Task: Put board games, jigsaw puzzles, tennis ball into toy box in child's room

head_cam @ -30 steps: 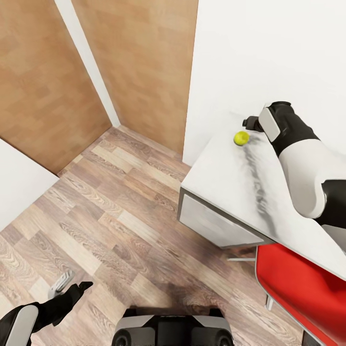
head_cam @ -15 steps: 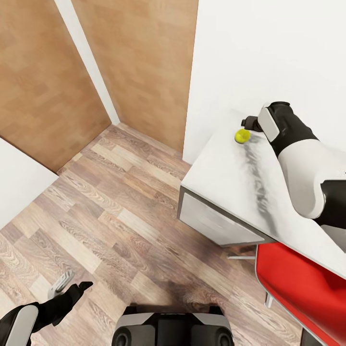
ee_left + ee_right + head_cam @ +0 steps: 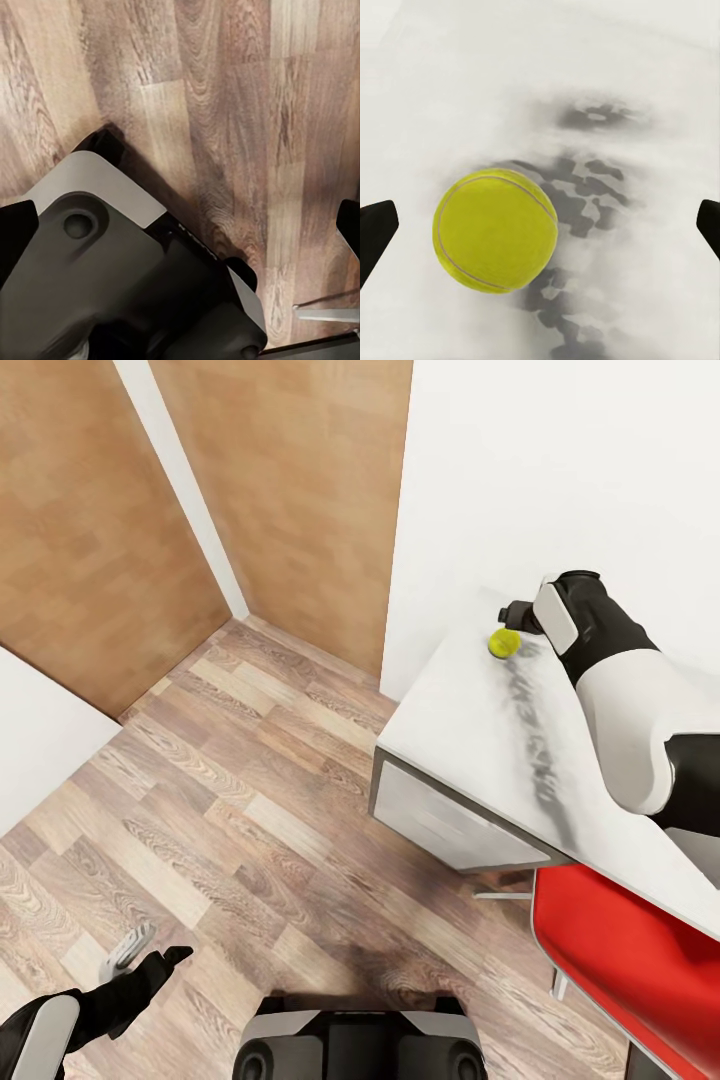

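Change since earlier frames: right gripper [image 3: 513, 613] has crept closer to the tennis ball [image 3: 502, 643].
Tennis ball: rests on the white table [image 3: 470, 730] near the wall, loose.
Right gripper: fingers spread wide, framing the ball [image 3: 495, 229] off-centre, probably lining up a grasp.
Left gripper [image 3: 150, 957]: idle over the floor [image 3: 250, 810], spread apart.

The tennis ball [image 3: 495, 230] in front of my right gripper [image 3: 520, 613] has a matt, felt-like yellow-green cover with a pale seam. The table [image 3: 470, 730] top is smooth white stone-look with grey veining. The floor [image 3: 230, 780] is grained wood plank, low sheen. The chair [image 3: 620, 960] seat looks glossy red plastic.
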You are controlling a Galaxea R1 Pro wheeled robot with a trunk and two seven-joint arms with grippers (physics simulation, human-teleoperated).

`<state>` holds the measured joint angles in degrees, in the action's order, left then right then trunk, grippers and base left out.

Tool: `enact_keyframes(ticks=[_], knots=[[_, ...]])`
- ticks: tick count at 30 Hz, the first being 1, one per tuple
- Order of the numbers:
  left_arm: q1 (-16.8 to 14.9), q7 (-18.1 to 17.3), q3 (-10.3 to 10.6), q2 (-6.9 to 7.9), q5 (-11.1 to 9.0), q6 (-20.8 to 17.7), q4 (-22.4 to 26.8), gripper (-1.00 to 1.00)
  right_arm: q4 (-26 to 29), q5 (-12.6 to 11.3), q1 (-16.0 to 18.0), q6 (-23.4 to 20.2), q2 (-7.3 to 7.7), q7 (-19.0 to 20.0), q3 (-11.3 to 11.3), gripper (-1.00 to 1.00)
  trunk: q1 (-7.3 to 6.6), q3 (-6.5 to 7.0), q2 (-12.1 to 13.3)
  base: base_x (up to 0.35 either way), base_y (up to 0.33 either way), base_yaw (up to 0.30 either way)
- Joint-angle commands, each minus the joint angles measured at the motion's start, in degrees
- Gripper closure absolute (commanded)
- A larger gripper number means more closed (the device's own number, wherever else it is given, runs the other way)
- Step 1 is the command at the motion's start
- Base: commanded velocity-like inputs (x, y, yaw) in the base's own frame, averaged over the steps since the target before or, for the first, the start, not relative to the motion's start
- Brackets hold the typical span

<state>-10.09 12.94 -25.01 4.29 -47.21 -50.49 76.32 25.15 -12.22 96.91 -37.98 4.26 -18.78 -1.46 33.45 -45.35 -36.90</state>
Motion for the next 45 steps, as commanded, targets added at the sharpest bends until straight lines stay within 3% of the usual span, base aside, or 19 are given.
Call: enact_keyframes(ticks=[1, 45], knots=[[0.0, 0.5, 0.0, 0.00, -0.6, -0.2, 0.0, -1.00, 0.1, -0.6, 0.0, -0.2, 0.01, -0.4, -0.2, -1.00, 0.02, -0.05, -0.1, 0.000, 0.000, 0.000], [0.0, 0.3, 0.0, 0.01, -0.7, 0.8, -0.8, -1.00, 0.1, -0.6, 0.2, 0.1, -0.10, -0.4, -0.2, -1.00, 0.02, -2.65, -0.1, 0.000, 0.000, 0.000]])
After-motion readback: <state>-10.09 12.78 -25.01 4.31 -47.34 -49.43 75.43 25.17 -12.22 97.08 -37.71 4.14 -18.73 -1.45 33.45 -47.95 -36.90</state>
